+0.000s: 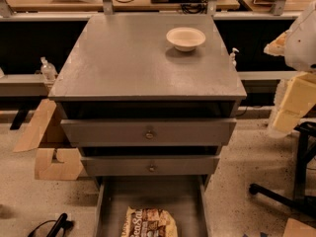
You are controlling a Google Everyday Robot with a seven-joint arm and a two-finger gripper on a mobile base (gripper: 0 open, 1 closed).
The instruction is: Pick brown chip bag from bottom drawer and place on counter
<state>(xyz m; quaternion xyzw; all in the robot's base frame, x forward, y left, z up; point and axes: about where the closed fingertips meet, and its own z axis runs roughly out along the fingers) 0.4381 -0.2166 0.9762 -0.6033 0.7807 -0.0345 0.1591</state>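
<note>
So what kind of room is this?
Probably a workshop or robot lab: wooden workbenches with cables stand behind the grey drawer cabinet, and an open cardboard box sits on the floor. The gripper seems to be the pale shape at the right edge, beside the cabinet top.

Bowl (pixel 185 38): sitting at one o'clock — white, shallow.
Upper drawers (pixel 108 131): facing out at centre, each showing a round knob.
Pump bottle (pixel 48 69): standing at ten o'clock.
Cardboard box flaps: leaning at eight o'clock.
Cables (pixel 190 6): trailing at twelve o'clock.
Gripper (pixel 291 113): hanging at three o'clock — right edge.
</note>
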